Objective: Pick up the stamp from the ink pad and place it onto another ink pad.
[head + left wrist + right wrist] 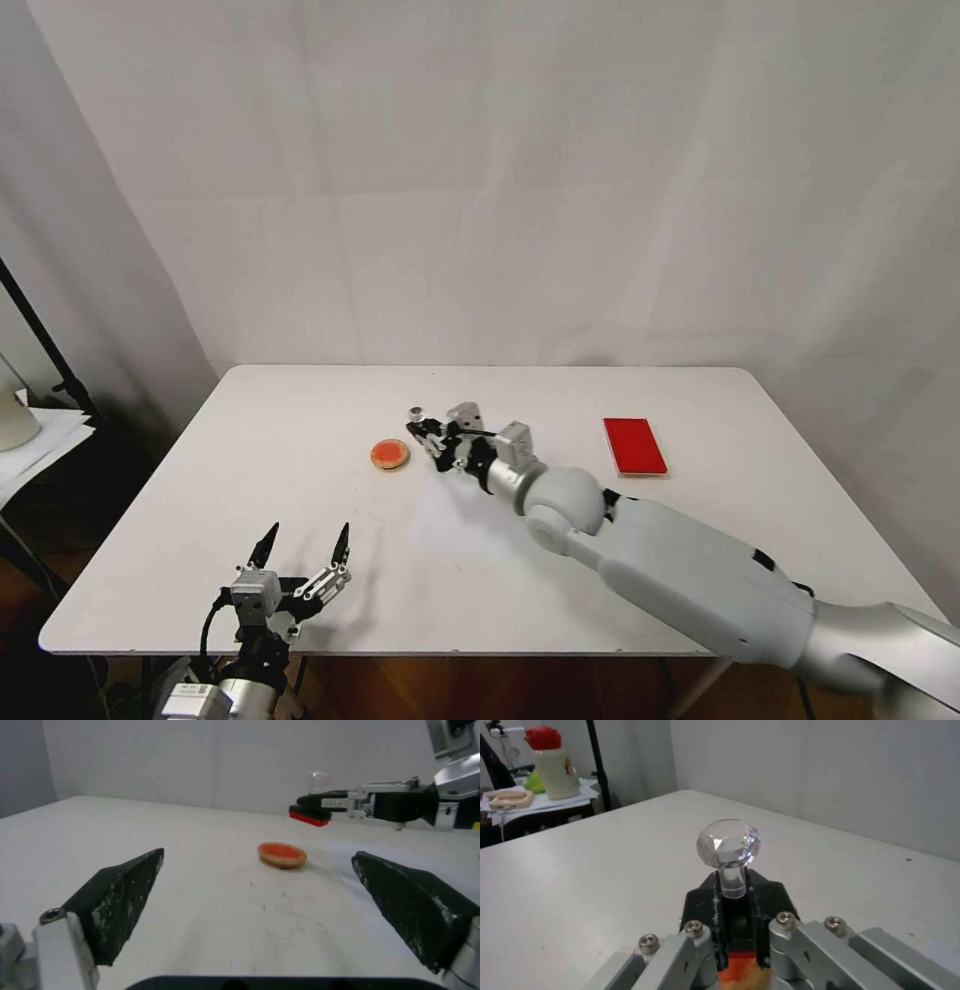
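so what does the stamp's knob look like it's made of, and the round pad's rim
The stamp, held in the right gripper, has a knob that looks like clear faceted glass or acrylic: see-through, with flat facets catching light. Its base looks like matte black plastic with a red underside. The round ink pad has a dull tan rim, possibly wood or plastic; the look leaves that open.

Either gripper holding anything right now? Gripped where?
Right gripper holds the stamp, fingers clamped on its black base, clear knob sticking out above. Left gripper is open, holding nothing.
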